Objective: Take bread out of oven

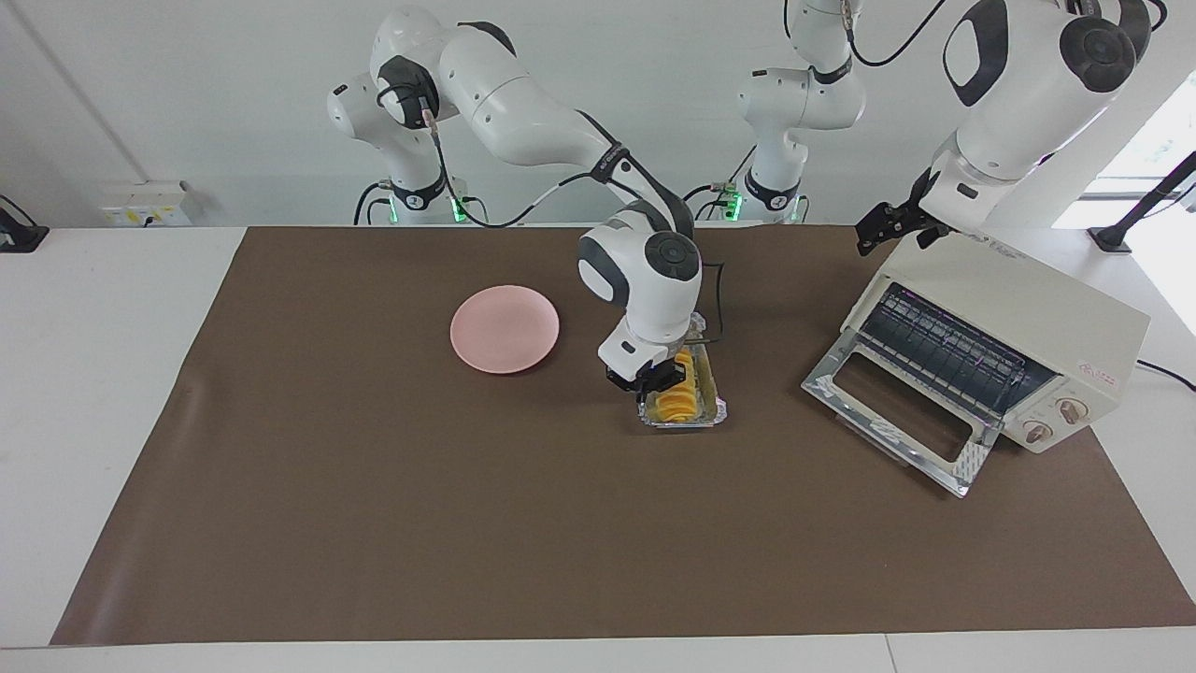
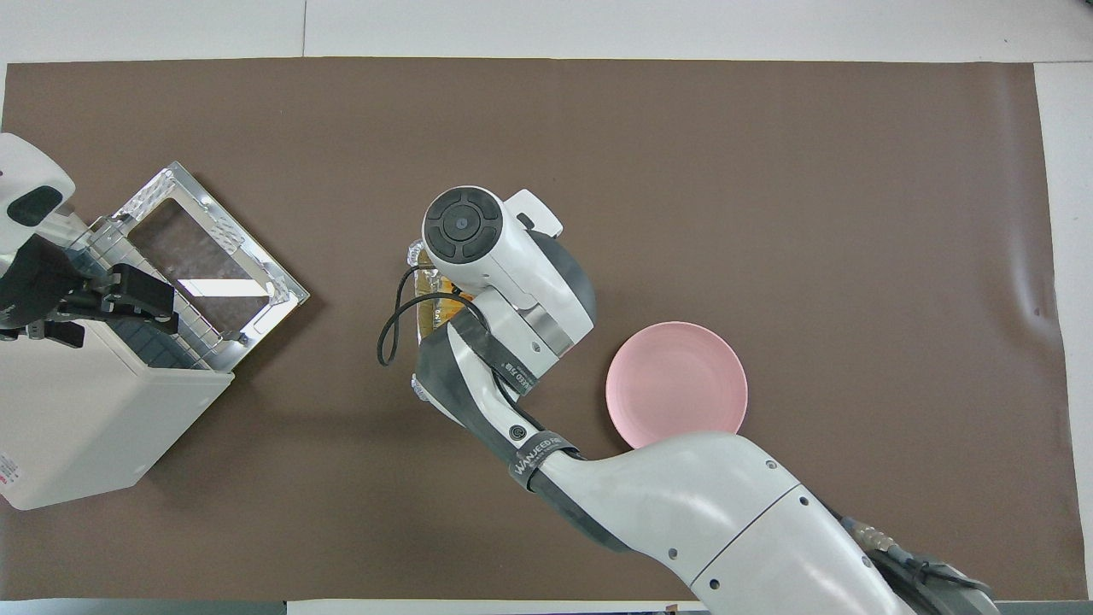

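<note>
One right pincer (image 1: 660,378) is down in the foil tray (image 1: 715,408), its fingers shut on the tray's thin edge; a straight lift should take the tray off the surface. Off toward the left arm's end, the left pincer (image 1: 889,227) waits above the open oven (image 1: 1056,322), its fingers fully open.

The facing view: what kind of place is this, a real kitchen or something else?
Probably a robot lab staged as a kitchen: two arms mounted at a table with a brown mat, and only an oven, a pink plate and bread in a foil tray.
</note>
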Tool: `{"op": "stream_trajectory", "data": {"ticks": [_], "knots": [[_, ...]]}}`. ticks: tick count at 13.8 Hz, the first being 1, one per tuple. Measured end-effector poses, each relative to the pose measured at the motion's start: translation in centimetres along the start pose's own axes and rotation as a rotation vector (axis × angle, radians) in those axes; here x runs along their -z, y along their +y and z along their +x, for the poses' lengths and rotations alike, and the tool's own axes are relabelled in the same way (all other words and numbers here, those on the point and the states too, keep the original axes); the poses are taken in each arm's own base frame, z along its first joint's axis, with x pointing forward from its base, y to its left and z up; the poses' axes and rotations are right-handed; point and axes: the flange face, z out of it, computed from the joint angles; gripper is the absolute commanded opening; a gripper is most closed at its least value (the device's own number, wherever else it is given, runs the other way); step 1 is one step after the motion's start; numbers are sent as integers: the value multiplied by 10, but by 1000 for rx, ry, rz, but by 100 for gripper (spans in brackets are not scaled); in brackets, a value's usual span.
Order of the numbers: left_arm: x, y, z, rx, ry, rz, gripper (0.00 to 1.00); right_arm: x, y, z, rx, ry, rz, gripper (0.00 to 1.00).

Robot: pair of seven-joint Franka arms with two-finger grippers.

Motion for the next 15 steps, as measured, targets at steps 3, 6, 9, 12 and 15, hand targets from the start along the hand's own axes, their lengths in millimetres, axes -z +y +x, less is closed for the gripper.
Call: {"op": "stream_trajectory", "data": {"ticks": [3,6,9,12,15], "knots": [[0,-1,0,1,0,0,100,27,42,29,-62,-33,-7,0],[0,-1,0,1,1,0,100,76,128,80,-85,-60,42,0],[1,-1,0,1,1,-1,100,84,220,123,-66,-49,60,0],[1,-1,0,1,1,-1,100,61,298,153,-22,-22,70,0],[1,-1,0,1,1,-1,100,26,361,168,-13,-13,70,0]]}}
